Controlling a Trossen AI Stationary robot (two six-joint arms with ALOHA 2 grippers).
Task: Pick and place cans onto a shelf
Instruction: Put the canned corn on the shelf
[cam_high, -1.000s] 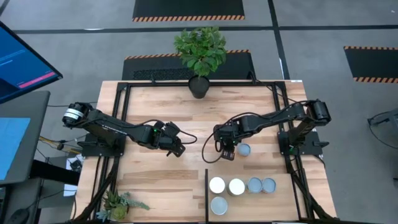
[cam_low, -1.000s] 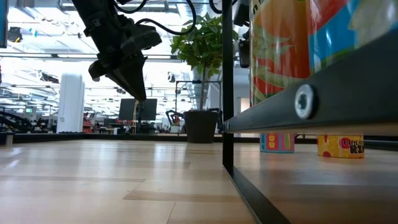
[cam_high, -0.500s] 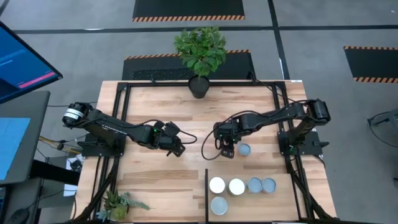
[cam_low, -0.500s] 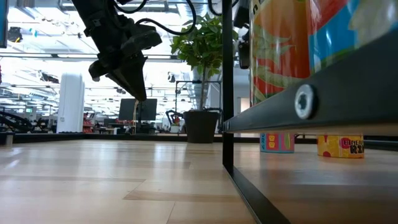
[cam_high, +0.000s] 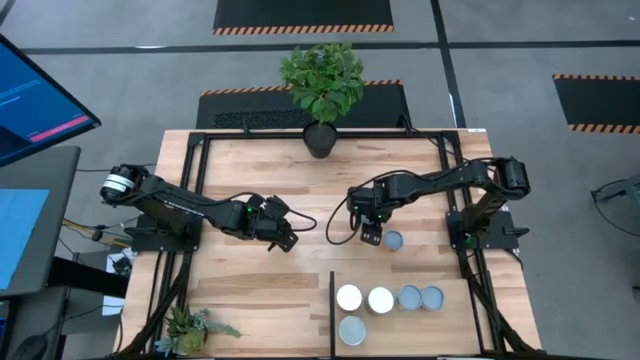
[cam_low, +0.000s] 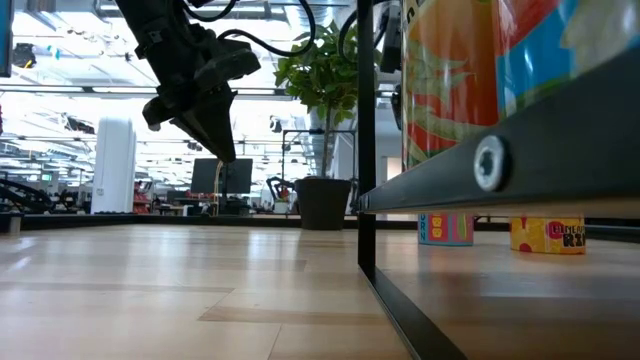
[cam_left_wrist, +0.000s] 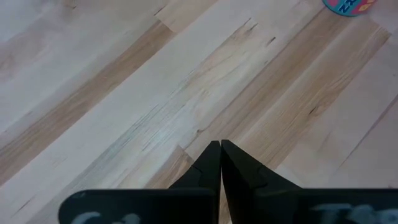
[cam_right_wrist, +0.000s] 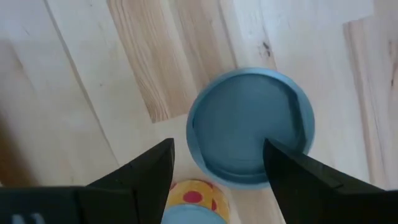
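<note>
Blue-topped can (cam_right_wrist: 250, 127) stands just beyond the open right gripper (cam_right_wrist: 217, 163), untouched.

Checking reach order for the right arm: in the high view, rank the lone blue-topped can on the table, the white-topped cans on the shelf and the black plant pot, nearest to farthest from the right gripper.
1. Lone blue-topped can: beside the right gripper, on the open tabletop.
2. White-topped cans: on the shelf, at the table's near edge.
3. Black plant pot: at the table's far edge, middle.

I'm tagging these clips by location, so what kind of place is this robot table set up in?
Probably an industrial lab or open workshop: grey floor with hazard-striped mats, a monitor beside the wooden table, and a big bright hall with equipment behind the potted plant.
</note>
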